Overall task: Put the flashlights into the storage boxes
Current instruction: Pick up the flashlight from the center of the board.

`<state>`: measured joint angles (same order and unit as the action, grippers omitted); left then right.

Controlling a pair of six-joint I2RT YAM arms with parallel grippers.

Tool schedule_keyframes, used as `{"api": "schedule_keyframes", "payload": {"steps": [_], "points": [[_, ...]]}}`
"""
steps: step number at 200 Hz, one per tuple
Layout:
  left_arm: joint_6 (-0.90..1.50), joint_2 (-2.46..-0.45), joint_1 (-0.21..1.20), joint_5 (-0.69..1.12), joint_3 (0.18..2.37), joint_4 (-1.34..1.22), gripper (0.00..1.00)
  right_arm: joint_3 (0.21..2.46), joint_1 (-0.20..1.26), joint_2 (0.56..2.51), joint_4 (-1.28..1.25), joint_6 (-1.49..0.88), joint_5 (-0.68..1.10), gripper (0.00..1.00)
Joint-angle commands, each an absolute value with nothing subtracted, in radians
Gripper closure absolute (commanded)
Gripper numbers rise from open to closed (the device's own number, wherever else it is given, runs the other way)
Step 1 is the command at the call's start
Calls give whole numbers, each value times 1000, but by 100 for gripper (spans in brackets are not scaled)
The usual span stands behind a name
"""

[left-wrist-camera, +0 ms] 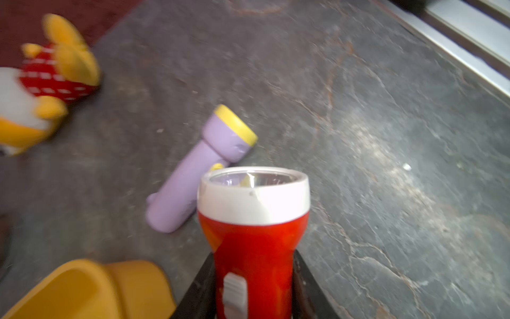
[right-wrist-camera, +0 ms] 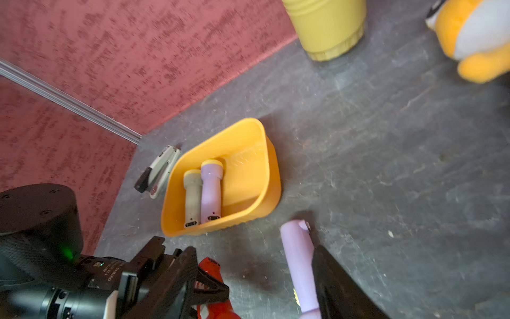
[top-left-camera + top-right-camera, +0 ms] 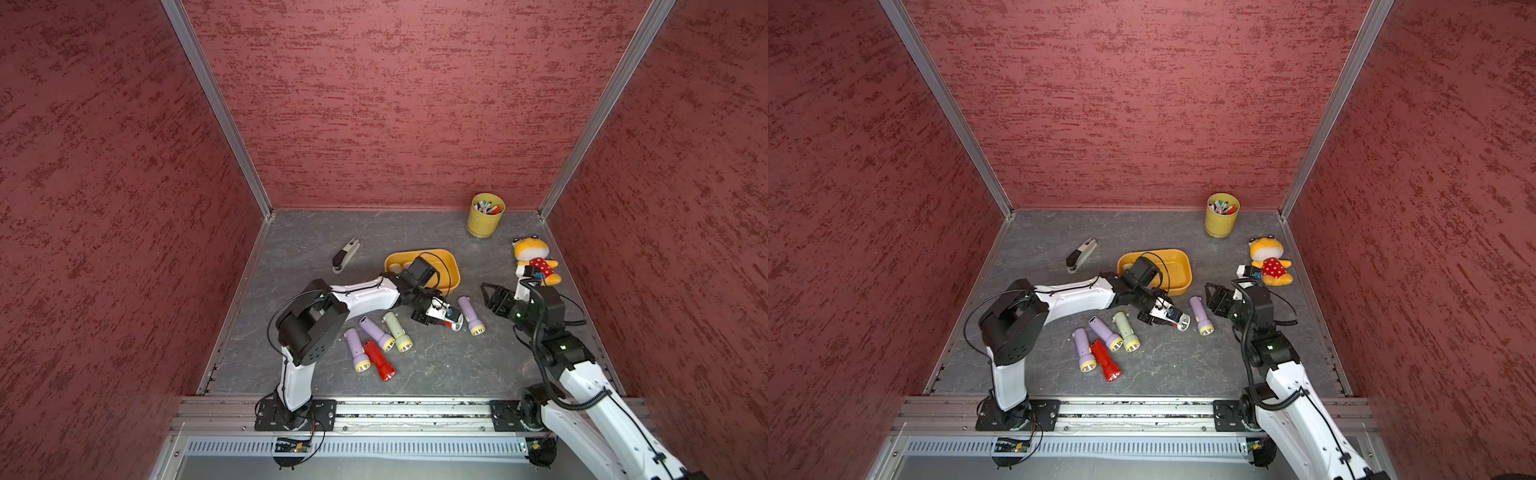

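Left gripper [image 1: 254, 258] is clamped on the red flashlight [image 1: 252, 234], which has a glossy red barrel, white flared head, clear lens and grey slide switch. The item sits just beside the orange-yellow tray [image 2: 249, 129]. That tray contains a pale green flashlight [image 2: 192, 193] and a lilac flashlight [image 2: 211, 190], side by side. Right gripper [image 3: 487, 296] has its jaws apart and holds nothing.

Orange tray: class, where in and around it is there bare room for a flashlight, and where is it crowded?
Bare: the orange tray floor between the lilac flashlight and the wall away from the stapler; also the table between tray and yellow cup. Crowded: the tray's stapler side, where the pale green flashlight lies beside the lilac one.
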<state>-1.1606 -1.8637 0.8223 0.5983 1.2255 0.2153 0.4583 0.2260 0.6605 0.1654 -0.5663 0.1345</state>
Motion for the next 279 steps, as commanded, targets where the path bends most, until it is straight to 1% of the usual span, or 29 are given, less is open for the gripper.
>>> {"api": "schedule_keyframes", "payload": {"steps": [1,19,32,47,66,93,126,146,181,245,264,279], "points": [[-801,-1752,819,616,1140,-190,68,427,223,601,25,-519,129,32],[-585,-1690,820,486,1094,-313,68,393,222,558,-82,-459,158,34],[-435,-1655,817,430,1075,-364,68,349,223,528,-197,-424,190,36],[-283,-1617,806,412,1043,-447,68,264,224,502,-395,-382,262,38],[-68,-1583,779,443,989,-620,68,171,224,512,-626,-379,305,36],[217,-1584,741,470,924,-862,68,183,225,651,-759,-365,465,35],[424,-1625,713,533,870,-1127,68,246,230,879,-942,-442,644,35],[479,-1651,709,558,849,-1226,68,277,246,992,-1042,-479,703,36],[509,-1670,708,594,849,-1258,69,342,294,1110,-1086,-491,748,35],[500,-1667,709,620,853,-1234,68,423,343,1204,-1126,-506,869,35],[502,-1667,711,626,856,-1237,68,436,348,1222,-1126,-508,864,37],[506,-1667,712,628,856,-1245,68,443,350,1229,-1123,-506,858,40]]}}
